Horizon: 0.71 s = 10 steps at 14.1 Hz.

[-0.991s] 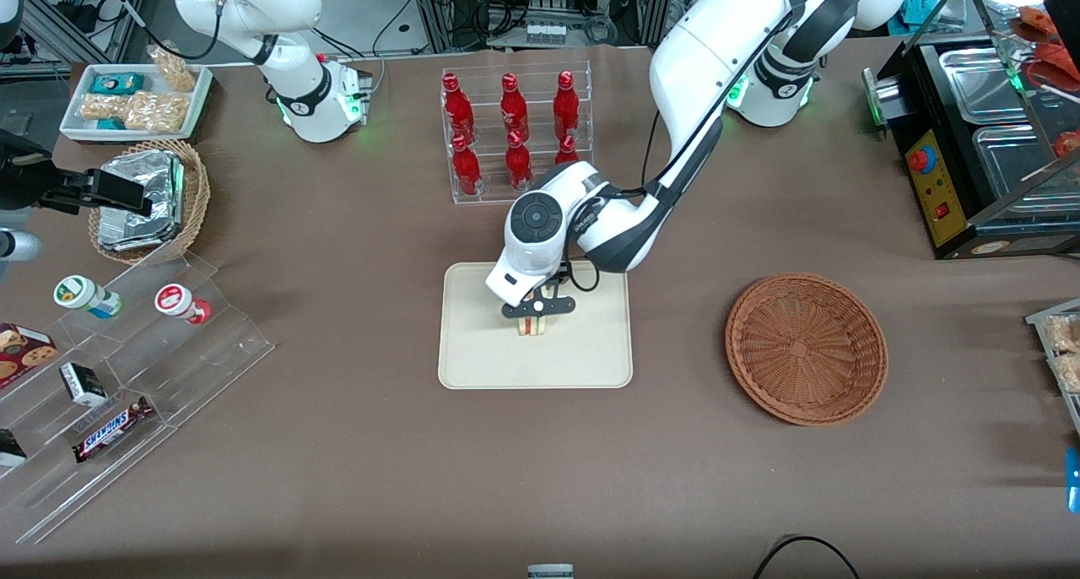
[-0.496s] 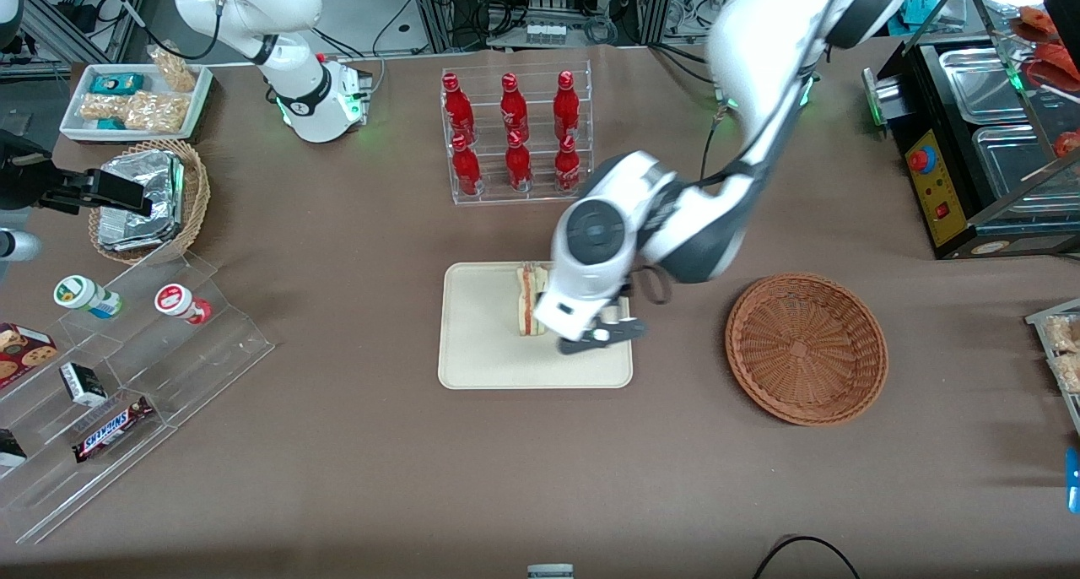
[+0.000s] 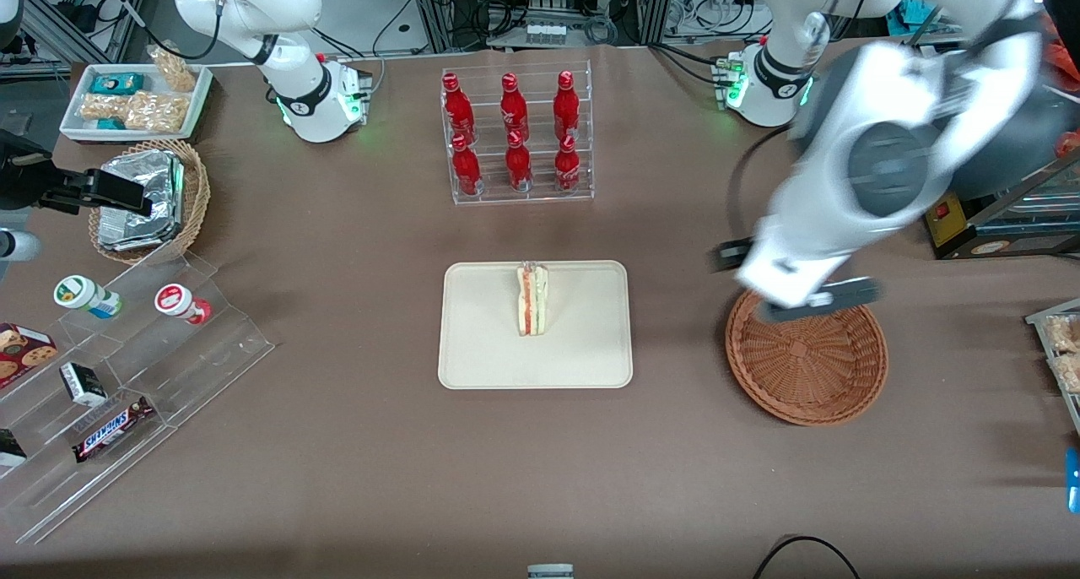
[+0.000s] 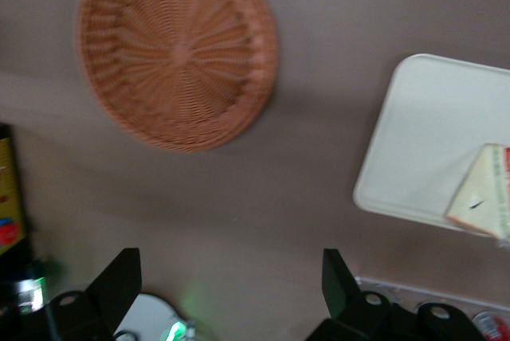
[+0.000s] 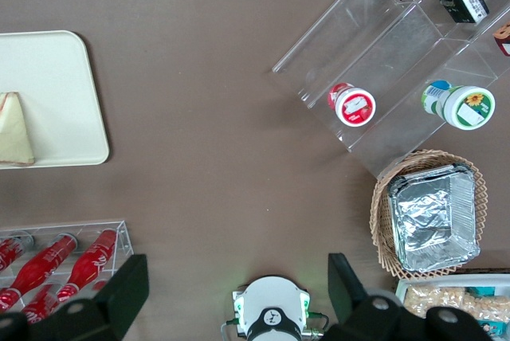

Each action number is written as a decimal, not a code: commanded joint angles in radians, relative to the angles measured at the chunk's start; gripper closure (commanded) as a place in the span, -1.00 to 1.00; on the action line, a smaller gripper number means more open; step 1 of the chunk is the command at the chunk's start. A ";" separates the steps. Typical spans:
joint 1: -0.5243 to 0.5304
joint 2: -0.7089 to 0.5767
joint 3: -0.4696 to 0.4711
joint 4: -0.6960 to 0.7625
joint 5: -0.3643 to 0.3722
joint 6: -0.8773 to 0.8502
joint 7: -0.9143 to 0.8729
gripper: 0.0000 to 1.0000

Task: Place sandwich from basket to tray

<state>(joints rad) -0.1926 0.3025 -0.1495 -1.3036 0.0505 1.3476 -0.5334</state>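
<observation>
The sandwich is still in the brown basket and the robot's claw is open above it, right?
Not quite. The sandwich is on the cream tray, not in the basket; the front view shows the basket holding nothing. The rest is right: the gripper is open and hangs above the basket's rim.

The left arm is hanging raised and bent, its gripper [image 3: 797, 288] pointing downward, fingers [image 4: 119, 281] spread wide, holding nothing.
</observation>
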 commanded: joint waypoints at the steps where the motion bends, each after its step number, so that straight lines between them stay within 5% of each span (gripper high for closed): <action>1: 0.154 -0.121 -0.001 -0.051 0.012 -0.082 0.186 -1.00; 5: 0.388 -0.210 0.002 -0.046 0.023 -0.165 0.516 -1.00; 7: 0.407 -0.215 -0.002 -0.037 0.083 -0.166 0.559 -1.00; 10: 0.389 -0.210 -0.059 -0.030 0.077 -0.200 0.467 -1.00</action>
<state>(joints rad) 0.2208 0.1026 -0.1549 -1.3183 0.1025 1.1676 0.0066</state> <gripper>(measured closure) 0.000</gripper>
